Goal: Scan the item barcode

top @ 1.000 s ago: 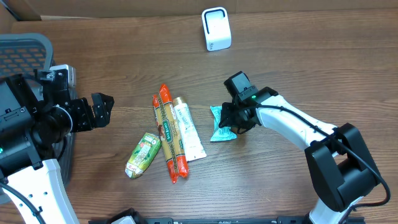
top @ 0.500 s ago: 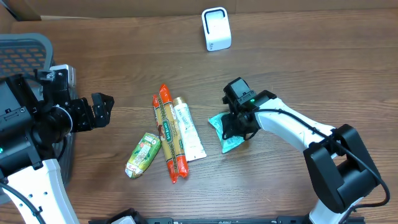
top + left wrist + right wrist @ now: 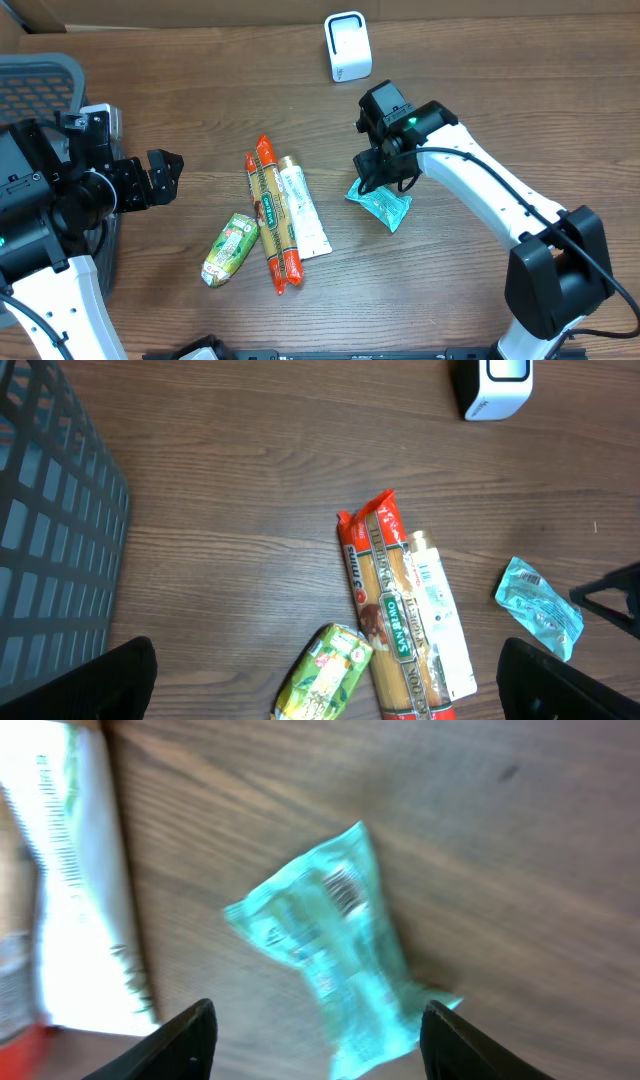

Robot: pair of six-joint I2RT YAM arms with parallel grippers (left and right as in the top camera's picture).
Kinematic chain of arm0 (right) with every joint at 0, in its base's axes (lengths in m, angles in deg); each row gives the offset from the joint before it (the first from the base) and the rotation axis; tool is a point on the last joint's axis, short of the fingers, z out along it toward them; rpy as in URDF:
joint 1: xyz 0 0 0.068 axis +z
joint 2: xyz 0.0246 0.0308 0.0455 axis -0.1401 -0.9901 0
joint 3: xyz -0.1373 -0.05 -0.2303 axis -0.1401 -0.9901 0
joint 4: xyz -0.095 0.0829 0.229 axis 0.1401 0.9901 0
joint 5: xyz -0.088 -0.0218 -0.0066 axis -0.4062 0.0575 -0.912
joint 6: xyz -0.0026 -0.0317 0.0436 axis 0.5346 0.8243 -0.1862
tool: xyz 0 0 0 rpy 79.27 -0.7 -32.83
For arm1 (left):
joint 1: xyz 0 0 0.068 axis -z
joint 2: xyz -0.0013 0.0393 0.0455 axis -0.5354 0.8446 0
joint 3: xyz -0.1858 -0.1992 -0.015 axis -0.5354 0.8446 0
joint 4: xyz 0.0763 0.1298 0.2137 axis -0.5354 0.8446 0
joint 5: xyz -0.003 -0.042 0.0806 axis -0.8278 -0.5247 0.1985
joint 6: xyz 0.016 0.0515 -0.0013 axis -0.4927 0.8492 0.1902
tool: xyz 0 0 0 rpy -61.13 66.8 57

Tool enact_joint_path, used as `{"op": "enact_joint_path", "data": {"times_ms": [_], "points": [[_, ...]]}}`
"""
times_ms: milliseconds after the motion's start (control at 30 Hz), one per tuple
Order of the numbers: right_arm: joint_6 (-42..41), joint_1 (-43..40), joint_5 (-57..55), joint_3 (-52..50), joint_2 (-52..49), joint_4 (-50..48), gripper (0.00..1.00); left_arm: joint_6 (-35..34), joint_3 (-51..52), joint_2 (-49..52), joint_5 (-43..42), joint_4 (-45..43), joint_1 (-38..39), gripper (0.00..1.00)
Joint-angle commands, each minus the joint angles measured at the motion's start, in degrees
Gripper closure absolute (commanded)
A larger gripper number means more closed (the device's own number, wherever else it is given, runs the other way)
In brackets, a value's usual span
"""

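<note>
Left gripper [image 3: 168, 175] hangs at the table's left side, jaws wide apart and empty. Teal packet [image 3: 383, 206] lies flat on the wood, right of the white tube [image 3: 303, 210], with its barcode [image 3: 343, 890] face up. It is judged to be light, soft, crinkly, slippery film, best pinched at a crimped end seal, clear of the barcode. Right gripper [image 3: 374, 178] stands above it, jaws apart, not clamped on it. Against one second ago, the packet is released, turned and shifted slightly right.

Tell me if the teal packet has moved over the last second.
Yes. The teal packet has slid right, farther from the white tube, and turned.
</note>
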Motion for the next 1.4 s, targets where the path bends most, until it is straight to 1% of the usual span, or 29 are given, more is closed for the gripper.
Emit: {"op": "enact_joint_path", "data": {"times_ms": [0, 67, 333, 433, 567, 667, 800, 833, 867, 933, 1000, 1100, 1167, 1367], "points": [[-11.3, 0.2, 15.2, -2.3, 0.6, 0.9, 0.34, 1.3, 0.0, 0.2, -1.0, -0.1, -0.3, 0.00], [-12.9, 0.7, 17.4, -4.5, 0.6, 0.7, 0.34, 1.3, 0.0, 0.2, -1.0, -0.1, -0.3, 0.00], [-14.4, 2.2, 17.2, -13.2, 0.6, -1.8, 0.35, 1.3, 0.0, 0.2, -1.0, -0.1, -0.3, 0.00], [-14.4, 0.8, 14.5, -17.4, 0.6, -5.4, 0.35, 1.3, 0.0, 0.2, -1.0, -0.1, -0.3, 0.01], [-13.6, -1.7, 10.1, -18.2, 0.6, -6.4, 0.35, 1.3, 0.0, 0.2, -1.0, -0.1, -0.3, 0.00], [-11.2, -4.9, 8.2, -18.1, 0.6, -6.8, 0.35, 1.3, 0.0, 0.2, -1.0, -0.1, -0.3, 0.00], [-3.8, -9.9, 8.5, -18.1, 0.6, -7.5, 0.34, 1.3, 0.0, 0.2, -1.0, -0.1, -0.3, 0.00], [-2.1, -10.9, 9.6, -18.0, 0.6, -7.6, 0.35, 1.3, 0.0, 0.2, -1.0, -0.1, -0.3, 0.00], [1.4, -12.4, 13.7, -17.5, 0.7, -7.4, 0.35, 1.3, 0.0, 0.2, -1.0, -0.1, -0.3, 0.00], [4.3, -13.5, 17.1, -16.4, 0.9, -6.5, 0.34, 1.3, 0.0, 0.2, -1.0, -0.1, -0.3, 0.00], [5.8, -14.4, 18.2, -14.8, 1.2, -5.6, 0.34, 1.3, 0.0, 0.2, -1.0, -0.1, -0.3, 0.00], [9.5, -15.9, 18.6, -10.7, 1.7, -4.2, 0.27, 1.3, 0.0, 0.2, -1.0, -0.1, -0.3, 0.00], [12.8, -16.2, 18.6, -9.3, 1.7, -6.3, 0.21, 1.3, 0.0, 0.2, -1.0, -0.1, -0.3, 0.00], [13.2, -16.2, 19.1, -9.4, -1.6, -9.0, 0.23, 1.3, 0.0, 0.2, -1.0, -0.1, -0.3, 0.00]]}}
